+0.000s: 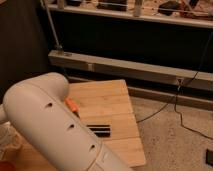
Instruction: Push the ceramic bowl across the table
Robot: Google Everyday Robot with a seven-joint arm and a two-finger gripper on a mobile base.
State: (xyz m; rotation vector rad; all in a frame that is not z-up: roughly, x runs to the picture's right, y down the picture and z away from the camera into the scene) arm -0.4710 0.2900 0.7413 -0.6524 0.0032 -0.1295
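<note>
White arm [50,125] covers much of the table [107,97]; jaws mostly hidden behind it, state unclear.

The white arm [55,125] hides the counter's [112,102] 7 o'clock half. The gripper cannot be made out. An orange thing [73,106] and two dark bars [99,130] poke out from behind the arm, too blurred to name. At 9 o'clock a pale rounded thing [7,136] is cut by the edge.

no legible text anywhere
</note>
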